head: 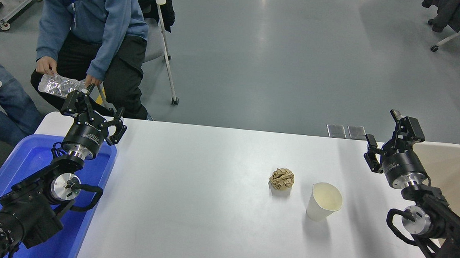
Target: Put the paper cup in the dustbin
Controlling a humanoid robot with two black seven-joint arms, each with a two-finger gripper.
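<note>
The paper cup (323, 201) is white with a cream inside and stands upright on the white table (192, 207), right of centre. The beige dustbin (453, 177) sits at the table's right edge, partly behind my right arm. My right gripper (387, 132) is open and empty, held above the table's far right, beyond and to the right of the cup and next to the dustbin's left rim. My left gripper (91, 109) is open and parked at the far left over the blue tub.
A crumpled brown paper ball (281, 178) lies just left of the cup. A bright blue tub (29, 159) sits at the table's left edge. A person (91, 26) sits beyond the far left corner holding crumpled foil (61, 85).
</note>
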